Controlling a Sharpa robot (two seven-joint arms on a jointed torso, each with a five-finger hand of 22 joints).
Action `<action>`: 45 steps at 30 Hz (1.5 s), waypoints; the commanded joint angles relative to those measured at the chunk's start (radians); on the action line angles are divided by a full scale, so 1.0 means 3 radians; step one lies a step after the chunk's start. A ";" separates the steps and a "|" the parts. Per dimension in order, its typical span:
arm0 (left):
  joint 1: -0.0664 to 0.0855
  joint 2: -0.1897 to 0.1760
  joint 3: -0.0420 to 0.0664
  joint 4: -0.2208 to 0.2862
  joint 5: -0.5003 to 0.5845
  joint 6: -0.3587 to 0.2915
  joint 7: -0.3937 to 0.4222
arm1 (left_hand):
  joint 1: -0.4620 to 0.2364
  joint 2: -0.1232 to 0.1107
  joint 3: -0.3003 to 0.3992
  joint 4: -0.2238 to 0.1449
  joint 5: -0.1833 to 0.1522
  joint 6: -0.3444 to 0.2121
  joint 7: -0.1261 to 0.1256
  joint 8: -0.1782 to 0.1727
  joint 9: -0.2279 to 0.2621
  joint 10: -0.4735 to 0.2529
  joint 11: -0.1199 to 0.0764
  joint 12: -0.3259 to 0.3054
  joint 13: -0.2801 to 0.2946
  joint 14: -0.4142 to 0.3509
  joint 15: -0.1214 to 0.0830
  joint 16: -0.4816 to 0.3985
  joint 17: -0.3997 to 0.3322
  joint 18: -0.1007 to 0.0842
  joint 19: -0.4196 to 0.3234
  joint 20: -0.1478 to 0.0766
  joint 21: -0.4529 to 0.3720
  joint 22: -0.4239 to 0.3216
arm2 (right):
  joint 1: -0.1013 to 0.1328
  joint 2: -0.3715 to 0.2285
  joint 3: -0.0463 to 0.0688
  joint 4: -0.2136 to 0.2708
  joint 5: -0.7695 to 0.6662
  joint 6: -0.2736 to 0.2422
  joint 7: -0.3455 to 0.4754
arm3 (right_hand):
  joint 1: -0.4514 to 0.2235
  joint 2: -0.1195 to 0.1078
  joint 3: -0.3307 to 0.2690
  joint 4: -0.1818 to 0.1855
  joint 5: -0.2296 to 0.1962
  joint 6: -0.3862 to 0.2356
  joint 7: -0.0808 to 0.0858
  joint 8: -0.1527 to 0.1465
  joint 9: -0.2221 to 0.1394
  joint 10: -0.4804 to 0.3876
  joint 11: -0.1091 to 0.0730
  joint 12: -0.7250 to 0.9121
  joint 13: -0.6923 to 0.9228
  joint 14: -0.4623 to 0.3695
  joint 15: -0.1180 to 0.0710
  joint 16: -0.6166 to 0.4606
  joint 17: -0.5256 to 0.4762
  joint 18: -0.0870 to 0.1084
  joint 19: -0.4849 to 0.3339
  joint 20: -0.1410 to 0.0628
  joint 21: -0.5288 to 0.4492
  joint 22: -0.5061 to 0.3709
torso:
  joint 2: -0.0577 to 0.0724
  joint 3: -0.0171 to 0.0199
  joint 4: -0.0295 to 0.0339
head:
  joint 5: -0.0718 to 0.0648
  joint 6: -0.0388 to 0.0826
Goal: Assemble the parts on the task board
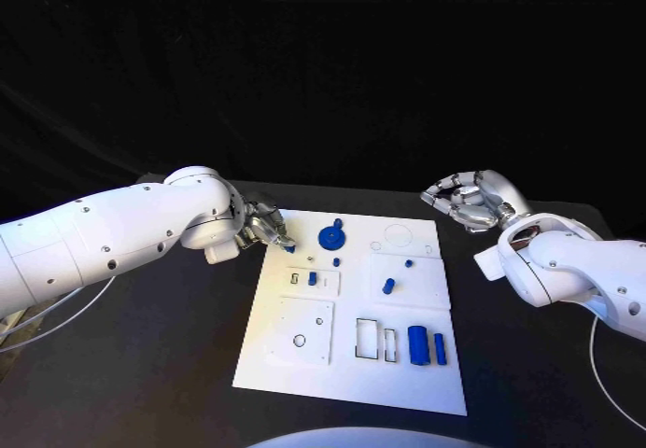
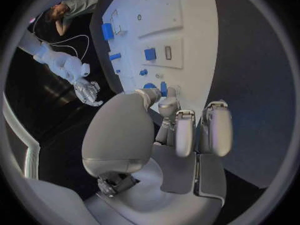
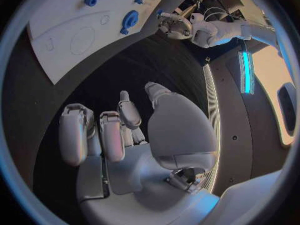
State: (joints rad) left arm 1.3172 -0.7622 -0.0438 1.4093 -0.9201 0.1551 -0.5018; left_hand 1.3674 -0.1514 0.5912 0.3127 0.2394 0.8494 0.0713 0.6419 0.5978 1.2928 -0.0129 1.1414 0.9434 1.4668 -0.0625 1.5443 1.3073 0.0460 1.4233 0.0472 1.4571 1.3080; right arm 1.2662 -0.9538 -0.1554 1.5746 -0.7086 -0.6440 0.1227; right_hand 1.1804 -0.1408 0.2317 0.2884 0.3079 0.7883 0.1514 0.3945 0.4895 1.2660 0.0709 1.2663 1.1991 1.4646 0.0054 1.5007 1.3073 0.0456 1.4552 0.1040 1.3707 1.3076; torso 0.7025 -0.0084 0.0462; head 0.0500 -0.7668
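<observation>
The left robot hand [image 1: 265, 230] pinches a small blue part [image 1: 289, 249] at the board's [image 1: 353, 383] far corner for seating, while the right robot hand [image 1: 466, 201], fingers curled and holding nothing, waits clear off the board.

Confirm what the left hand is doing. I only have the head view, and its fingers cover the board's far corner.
Observer: In the left wrist view, the left hand has its fingertips at the edge of the task board, with a small blue part right at them. I can't tell whether it's pinched.
Operator: Is the right hand holding anything?
Observer: No. In the right wrist view, the right hand has its fingers curled with nothing in them, over the bare black table beside the board.
</observation>
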 commanded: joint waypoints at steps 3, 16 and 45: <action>-0.0035 -0.0086 0.0001 0.0205 -0.0008 -0.0206 0.0070 | -0.0035 -0.0105 0.0398 -0.0293 0.0022 0.0029 -0.0050 0.0343 0.0338 0.0048 -0.0015 0.0026 0.0019 0.0304 -0.0030 0.0013 0.0725 0.0014 0.0036 -0.0016 0.0027 0.0166 | -0.0003 -0.0004 0.0000 -0.0004 -0.0014 0.0051 0.0004 | 0.0008 0.0037 -0.0016 -0.0003 0.0010 -0.0027 0.0005 0.0012 0.0001 -0.0027 0.0001 -0.0014 -0.0003 0.0217 -0.0026 -0.0022 0.0280 0.0028 -0.0027 -0.0003 -0.0023 0.0420 | 0.0001 -0.0003 0.0002 | 0.0007 0.0000; -0.0209 -0.0173 -0.0007 0.0449 -0.0393 -0.0328 0.0078 | -0.0242 -0.0257 0.0757 -0.0310 0.0020 0.0105 -0.0106 0.0512 0.0492 0.0142 -0.0062 0.0097 0.0111 0.0315 -0.0068 0.0033 0.0762 0.0002 0.0072 -0.0051 0.0056 0.0227 | -0.0006 -0.0008 -0.0002 -0.0007 -0.0014 0.0052 0.0004 | 0.0008 0.0037 -0.0016 -0.0003 0.0010 -0.0027 0.0005 0.0012 0.0001 -0.0027 0.0001 -0.0014 -0.0003 0.0217 -0.0026 -0.0022 0.0280 0.0028 -0.0027 -0.0003 -0.0023 0.0420 | 0.0009 -0.0004 -0.0006 | 0.0022 -0.0018; -0.0260 -0.0104 -0.0037 0.0429 -0.0811 -0.0084 -0.0005 | -0.0366 -0.0309 0.0942 -0.0370 0.0031 0.0114 -0.0147 0.0638 0.0617 0.0170 -0.0099 0.0083 0.0070 0.0329 -0.0098 0.0057 0.0812 -0.0007 0.0096 -0.0078 0.0074 0.0266 | -0.0007 -0.0011 -0.0003 0.0007 -0.0016 0.0053 0.0001 | 0.0005 0.0037 -0.0023 -0.0001 0.0022 -0.0026 0.0005 0.0014 0.0001 -0.0032 0.0001 -0.0019 -0.0009 0.0218 -0.0026 -0.0021 0.0283 0.0029 -0.0029 -0.0003 -0.0027 0.0418 | 0.0009 -0.0001 -0.0006 | 0.0044 -0.0049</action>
State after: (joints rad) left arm 1.2409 -0.7966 -0.0547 1.5382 -1.1367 0.0977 -0.4982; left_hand 1.2603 -0.2503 0.7578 0.3115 0.2436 0.8492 0.0706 0.7880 0.5979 1.3374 -0.0425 1.1653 0.9636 1.4669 -0.0840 1.5561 1.3076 0.0460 1.4474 0.0252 1.4727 1.3076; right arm 1.2646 -0.9571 -0.1563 1.5746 -0.7086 -0.6417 0.1215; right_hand 1.1804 -0.1408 0.2318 0.2883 0.3078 0.7883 0.1514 0.3944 0.4893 1.2660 0.0709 1.2663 1.1972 1.4646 0.0054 1.5007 1.3078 0.0456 1.4552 0.1040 1.3645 1.3081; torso 0.7048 -0.0086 0.0443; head 0.0630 -0.7797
